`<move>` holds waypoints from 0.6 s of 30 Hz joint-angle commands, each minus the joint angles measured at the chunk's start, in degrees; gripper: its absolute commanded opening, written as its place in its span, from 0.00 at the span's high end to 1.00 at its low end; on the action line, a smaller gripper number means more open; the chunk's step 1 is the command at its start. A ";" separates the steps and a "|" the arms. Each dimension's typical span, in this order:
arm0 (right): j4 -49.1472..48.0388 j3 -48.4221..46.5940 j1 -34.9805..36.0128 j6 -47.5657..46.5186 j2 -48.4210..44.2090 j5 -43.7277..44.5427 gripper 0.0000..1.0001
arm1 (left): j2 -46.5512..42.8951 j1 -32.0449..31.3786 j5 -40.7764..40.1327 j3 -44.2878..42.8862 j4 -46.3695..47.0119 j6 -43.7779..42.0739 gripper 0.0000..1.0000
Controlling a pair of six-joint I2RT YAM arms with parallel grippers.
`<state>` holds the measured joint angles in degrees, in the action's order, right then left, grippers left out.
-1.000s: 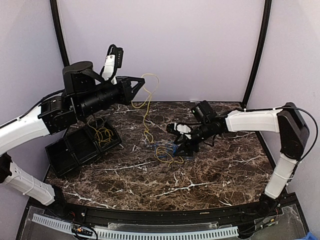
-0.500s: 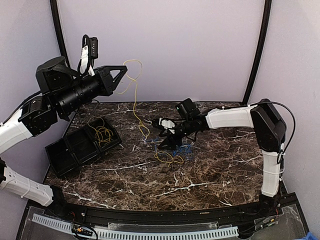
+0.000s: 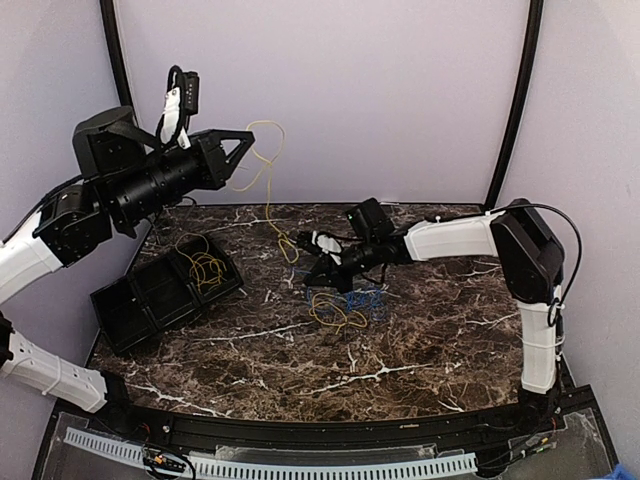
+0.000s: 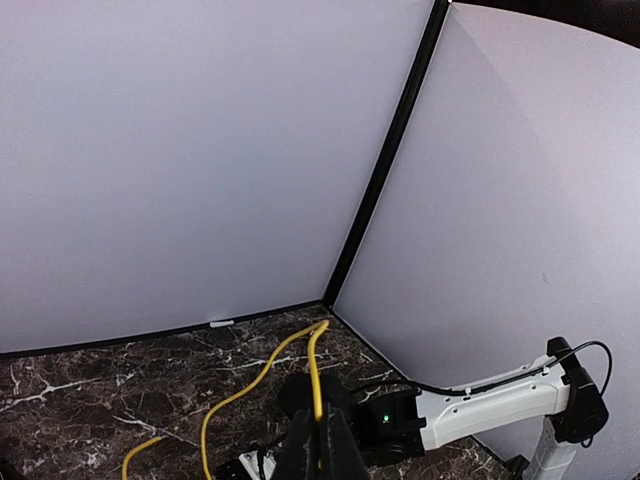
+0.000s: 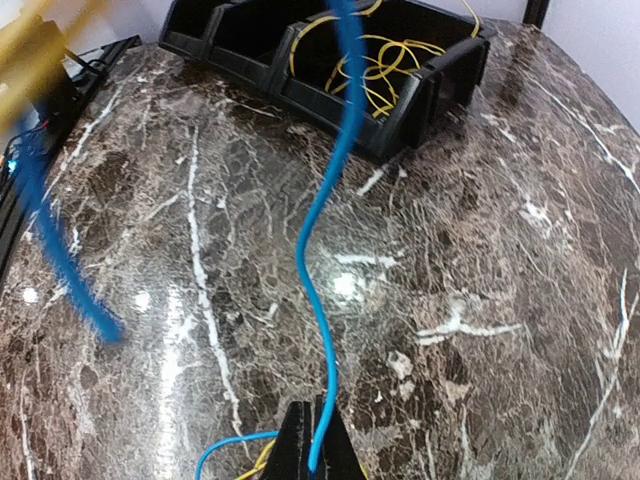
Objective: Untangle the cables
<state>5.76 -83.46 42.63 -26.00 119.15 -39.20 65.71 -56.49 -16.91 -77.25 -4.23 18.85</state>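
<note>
A yellow cable (image 3: 270, 200) hangs from my raised left gripper (image 3: 245, 138), loops beside its tip and drops to the marble table (image 3: 250, 350). In the left wrist view that gripper (image 4: 318, 420) is shut on the yellow cable (image 4: 313, 370). The cable's lower end stops short of a small pile of blue cable (image 3: 365, 298) and yellow loops (image 3: 338, 315) at mid-table. My right gripper (image 3: 312, 276) sits low at the pile's left edge. The right wrist view shows it (image 5: 313, 410) shut on a blue cable (image 5: 318, 220) that rises from its fingertips.
A black compartment tray (image 3: 130, 300) lies tilted at the table's left, with a coil of yellow cable (image 3: 205, 265) in its rightmost compartment, also in the right wrist view (image 5: 385, 65). Lavender walls and black corner posts (image 3: 510, 110) enclose the table.
My right gripper reached left across the pile and shut on the blue cable. My left arm lifted the yellow cable up and to the left.
</note>
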 commanded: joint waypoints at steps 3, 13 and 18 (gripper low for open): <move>1.54 3.57 -3.90 1.05 0.14 10.48 1.00 | 2.83 -0.15 -3.76 -16.94 -6.76 -6.66 1.00; 5.90 4.24 -13.09 2.90 -0.58 16.12 1.00 | 4.84 -0.13 -14.75 -29.77 -11.41 -17.13 1.00; 9.64 5.32 -13.14 1.80 -4.78 15.94 0.87 | 3.78 -0.12 -16.43 -23.43 -11.96 -14.88 1.00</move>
<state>11.46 -78.96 28.27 -23.83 119.04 -23.64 68.95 -56.49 -30.15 -105.16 -13.61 4.27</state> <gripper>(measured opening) 0.030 0.019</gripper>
